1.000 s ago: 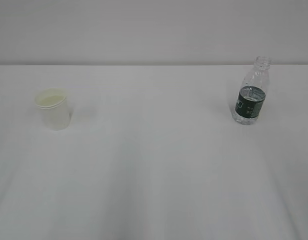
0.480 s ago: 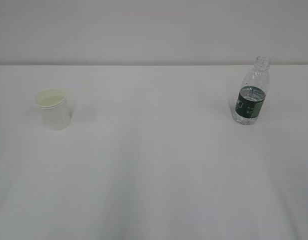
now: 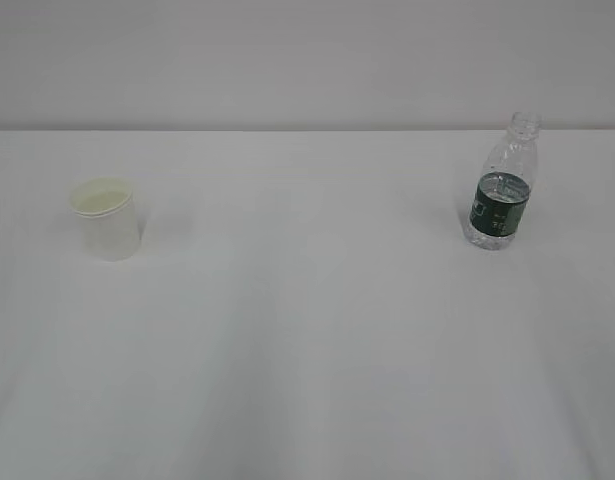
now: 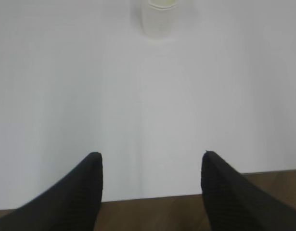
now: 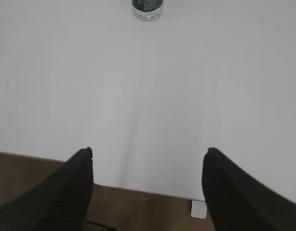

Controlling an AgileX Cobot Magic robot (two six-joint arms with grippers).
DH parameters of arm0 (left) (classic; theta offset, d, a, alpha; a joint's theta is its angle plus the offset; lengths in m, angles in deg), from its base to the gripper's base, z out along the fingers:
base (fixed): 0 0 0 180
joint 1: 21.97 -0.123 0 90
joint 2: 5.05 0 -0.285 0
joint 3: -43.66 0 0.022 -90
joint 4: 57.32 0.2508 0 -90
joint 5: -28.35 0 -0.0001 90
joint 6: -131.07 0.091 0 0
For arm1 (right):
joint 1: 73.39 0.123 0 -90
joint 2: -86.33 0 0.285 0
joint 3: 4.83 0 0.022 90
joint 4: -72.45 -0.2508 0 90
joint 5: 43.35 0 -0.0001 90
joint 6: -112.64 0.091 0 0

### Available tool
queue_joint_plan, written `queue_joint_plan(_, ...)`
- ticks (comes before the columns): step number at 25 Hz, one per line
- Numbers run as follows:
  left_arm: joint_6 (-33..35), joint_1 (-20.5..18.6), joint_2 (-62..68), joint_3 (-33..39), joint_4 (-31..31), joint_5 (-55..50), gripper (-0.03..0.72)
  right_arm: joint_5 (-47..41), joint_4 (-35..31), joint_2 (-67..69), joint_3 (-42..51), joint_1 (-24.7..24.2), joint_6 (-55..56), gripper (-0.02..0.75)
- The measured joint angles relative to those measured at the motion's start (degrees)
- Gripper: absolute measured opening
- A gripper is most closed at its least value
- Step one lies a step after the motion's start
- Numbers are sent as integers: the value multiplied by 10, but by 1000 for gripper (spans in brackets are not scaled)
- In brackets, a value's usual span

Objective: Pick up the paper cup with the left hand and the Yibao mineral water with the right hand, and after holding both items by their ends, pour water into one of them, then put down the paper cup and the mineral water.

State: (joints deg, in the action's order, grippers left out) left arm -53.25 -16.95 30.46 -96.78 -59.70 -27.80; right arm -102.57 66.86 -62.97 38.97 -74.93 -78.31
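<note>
Paper cup [image 3: 107, 219] — probably upright — on white table [image 3: 307, 350].

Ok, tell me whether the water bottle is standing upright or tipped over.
Upright. The Yibao mineral water stands on its base on the table, capless neck pointing up.

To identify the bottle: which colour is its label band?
Dark green with white print on the label band; the exterior view shows it best.
</note>
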Motion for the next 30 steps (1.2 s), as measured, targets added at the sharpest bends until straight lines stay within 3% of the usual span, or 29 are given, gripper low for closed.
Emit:
queue_joint_plan(22, 35, 0, -133, 35, 0, 75, 428, 26, -1, -65, 0, 0, -4, 536)
queue_joint_plan(30, 48, 0, -180, 92, -25, 113, 426, 44, -2, -140, 38, 0, -8, 525)
